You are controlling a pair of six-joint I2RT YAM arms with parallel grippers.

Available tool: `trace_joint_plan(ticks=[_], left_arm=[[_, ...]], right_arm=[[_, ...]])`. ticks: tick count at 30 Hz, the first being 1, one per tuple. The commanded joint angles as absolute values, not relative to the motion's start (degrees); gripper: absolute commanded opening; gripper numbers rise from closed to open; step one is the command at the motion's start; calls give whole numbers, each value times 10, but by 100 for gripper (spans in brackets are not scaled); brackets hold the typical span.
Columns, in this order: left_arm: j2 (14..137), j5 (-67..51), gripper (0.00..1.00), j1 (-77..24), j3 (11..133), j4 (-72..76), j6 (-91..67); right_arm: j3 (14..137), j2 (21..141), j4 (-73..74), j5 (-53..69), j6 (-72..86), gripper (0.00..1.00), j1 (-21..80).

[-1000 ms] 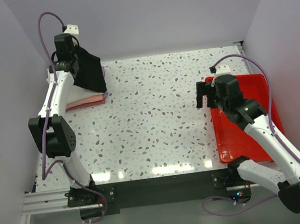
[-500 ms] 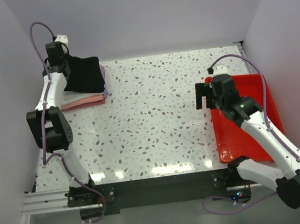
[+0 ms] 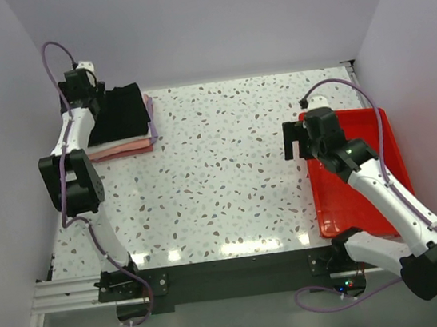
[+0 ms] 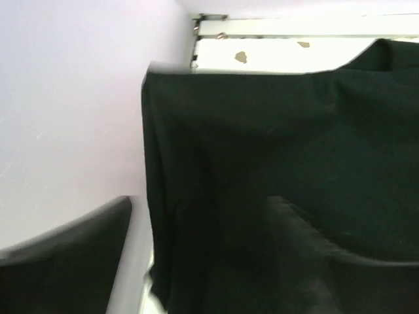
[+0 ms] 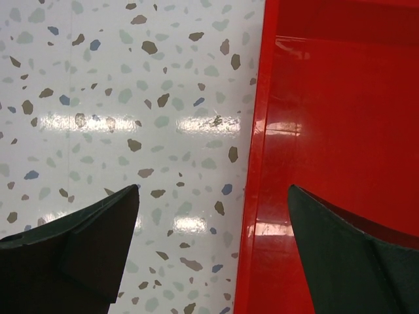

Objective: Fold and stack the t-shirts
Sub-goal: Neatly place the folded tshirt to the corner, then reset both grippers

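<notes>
Stacked t-shirts (image 3: 121, 126) far left on the table (image 3: 219, 171); tray (image 3: 362, 122) at right.

White-shelled arms (image 3: 77, 140), black joint housings (image 3: 76, 194), purple cables (image 3: 49, 57) looping over the wrists, black hands (image 3: 293, 141), dark wedge fingers (image 5: 75, 245)

Tbl top (image 3: 227, 170) under my right claw (image 5: 209, 255): glossy white w/ grey, brown & blue flecks. Soft light glare (image 5: 203, 124) on it just ahead of that claw. Plain pale wall (image 4: 72, 98) close on the outer side of my left claw (image 4: 196, 261). Back wall (image 3: 216, 19) beyond both claws & right wall (image 3: 418, 24): same pale tint. Behind me, black strip (image 3: 233, 273) & alu rail (image 3: 58, 293) along tbl's near edge.
</notes>
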State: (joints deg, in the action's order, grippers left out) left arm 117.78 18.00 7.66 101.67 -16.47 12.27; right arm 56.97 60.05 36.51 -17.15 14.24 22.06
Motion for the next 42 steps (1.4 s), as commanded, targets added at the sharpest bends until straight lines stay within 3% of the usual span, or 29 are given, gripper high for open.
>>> trace_joint_plan(ticks=[1, 7, 14, 19, 23, 27, 33, 42], left_arm=[[1168, 227, 100, 85, 1052, -137, 98], [1114, 211, 100, 90, 1111, -210, 29], [1011, 31, 100, 89, 1129, -286, -119], [869, -29, 100, 61, 942, -230, -230], [757, 56, 100, -42, 771, -154, -267], [667, 126, 100, -146, 633, -175, -308], [552, 203, 100, -206, 445, -196, -403], [428, 286, 100, -221, 312, -259, -472]], right_arm=[[600, 602, 372, -188, 138, 99, 219], [606, 595, 372, -158, 136, 99, 218], [601, 577, 373, -116, 141, 99, 219], [596, 555, 370, -93, 150, 99, 218], [582, 536, 374, -90, 157, 99, 219], [558, 516, 376, -72, 173, 99, 219], [493, 480, 356, -67, 190, 99, 218], [392, 457, 287, -89, 240, 99, 219]])
